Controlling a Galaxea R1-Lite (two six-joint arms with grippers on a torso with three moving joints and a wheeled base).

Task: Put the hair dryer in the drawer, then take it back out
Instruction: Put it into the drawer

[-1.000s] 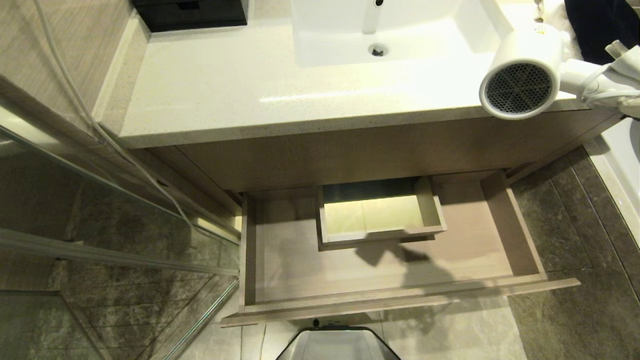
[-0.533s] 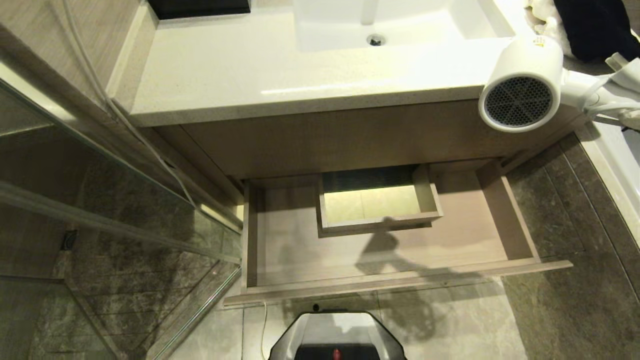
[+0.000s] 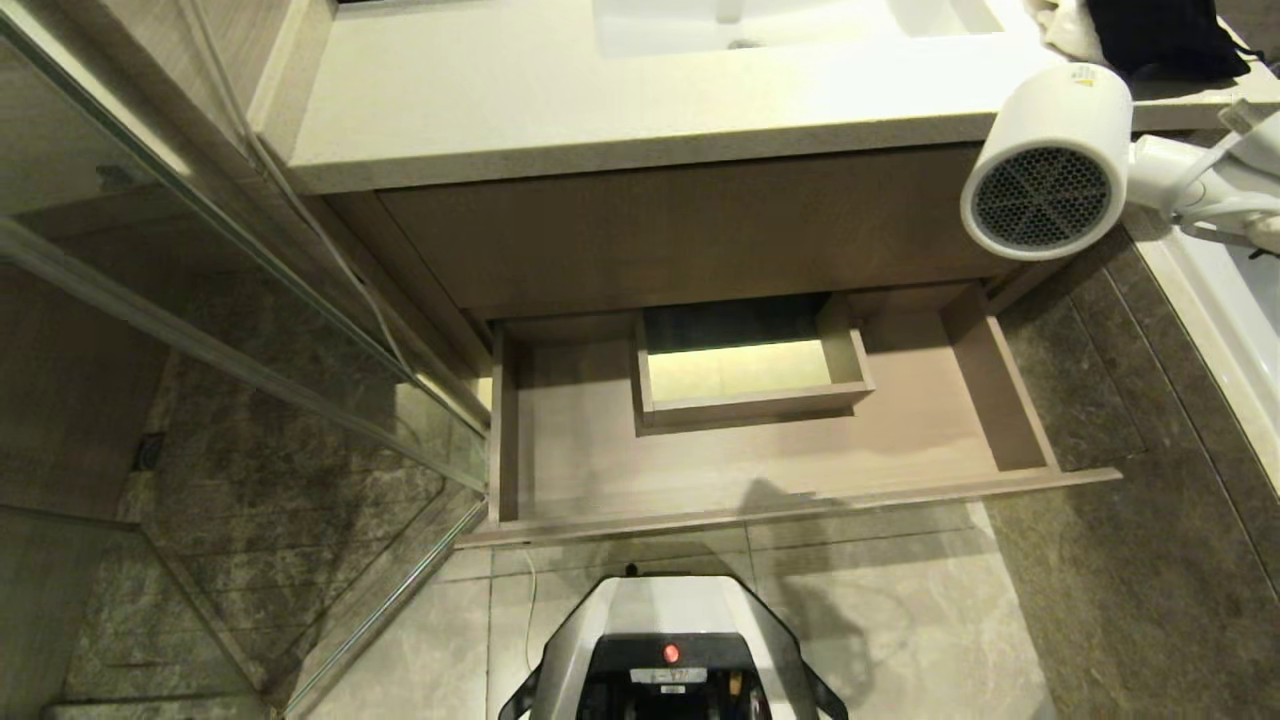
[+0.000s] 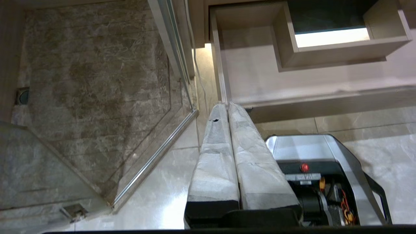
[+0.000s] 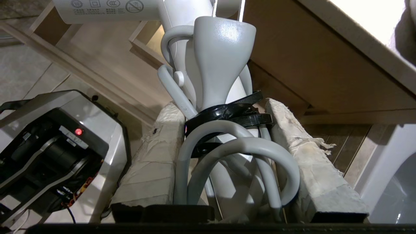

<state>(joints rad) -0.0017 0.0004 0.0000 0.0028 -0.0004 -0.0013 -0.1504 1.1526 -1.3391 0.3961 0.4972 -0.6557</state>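
Note:
The white hair dryer point(image 3: 1050, 165) hangs in the air at the right, in front of the vanity's corner, its dark mesh grille facing me. My right gripper point(image 5: 224, 107) is shut on its handle and bundled cord, which a black tie holds together between the padded fingers point(image 5: 152, 152). The drawer point(image 3: 800, 505) stands pulled out below the counter, nothing lying on its wood floor, with the boxed cut-out point(image 3: 745, 405) at its back centre. The dryer is above and to the right of the drawer. My left gripper point(image 4: 224, 105) is shut and points down beside my base.
A pale countertop point(image 3: 600, 110) with a sink point(image 3: 780, 20) tops the vanity. A glass shower door point(image 3: 250, 330) stands close on the left. My base point(image 3: 670, 650) sits just before the drawer front. A dark cloth point(image 3: 1160, 35) lies at the back right, and a white fixture point(image 3: 1230, 300) is on the right.
The whole head view has shifted as the camera moved: vanity and drawer slid up the picture. The dryer, still held, has stayed where it was.

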